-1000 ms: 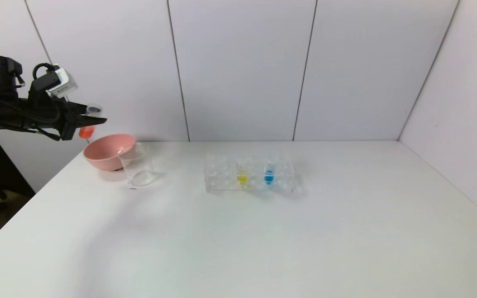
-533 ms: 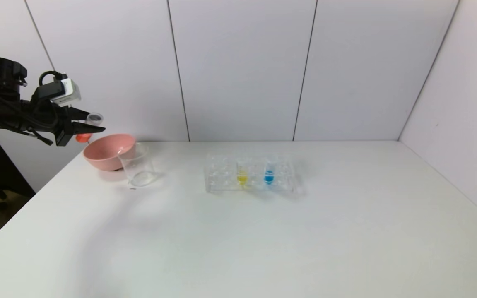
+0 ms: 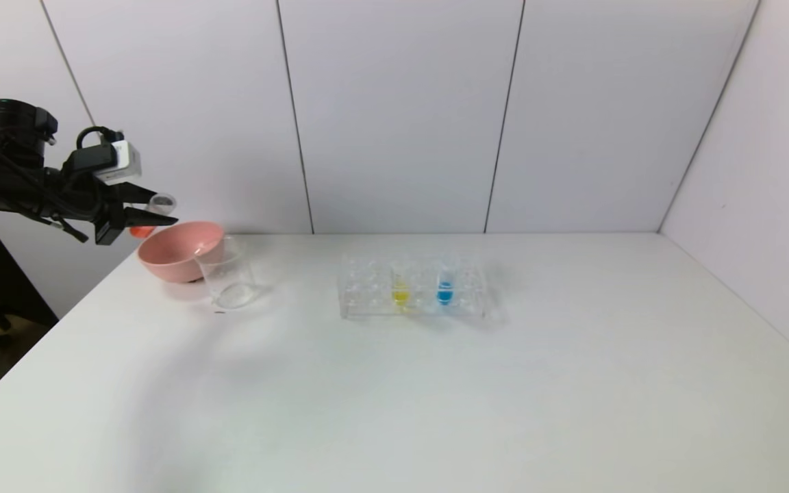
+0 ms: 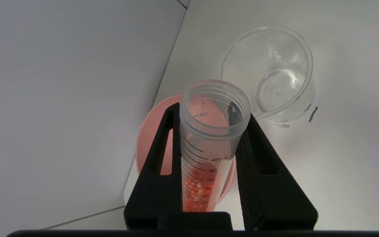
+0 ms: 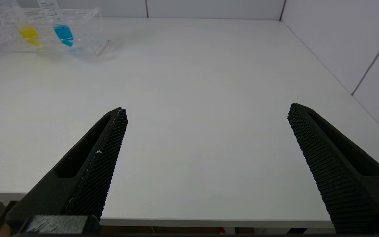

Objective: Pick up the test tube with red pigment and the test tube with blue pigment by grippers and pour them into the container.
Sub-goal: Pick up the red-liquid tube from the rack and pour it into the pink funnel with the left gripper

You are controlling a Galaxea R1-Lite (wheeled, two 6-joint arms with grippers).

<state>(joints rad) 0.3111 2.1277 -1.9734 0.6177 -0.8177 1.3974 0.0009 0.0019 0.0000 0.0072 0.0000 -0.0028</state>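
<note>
My left gripper [image 3: 151, 216] is shut on the test tube with red pigment [image 3: 153, 208] and holds it tilted in the air, just left of the pink bowl. In the left wrist view the gripper [image 4: 211, 113] clasps the tube [image 4: 206, 144], its open mouth towards the clear glass beaker [image 4: 270, 70]. The beaker [image 3: 227, 274] stands on the table right of the bowl. The test tube with blue pigment [image 3: 444, 287] stands in the clear rack; it also shows in the right wrist view [image 5: 63, 31]. My right gripper [image 5: 207, 110] is open, low at the table's near edge.
A pink bowl [image 3: 179, 250] sits at the table's far left, touching the beaker. A clear plastic rack [image 3: 411, 287] at mid table also holds a tube with yellow liquid [image 3: 400, 291]. White walls close the back and right.
My left gripper has come down and a little to the right with the red tube, closer to the pink bowl. The rack, beaker and bowl have not moved.
</note>
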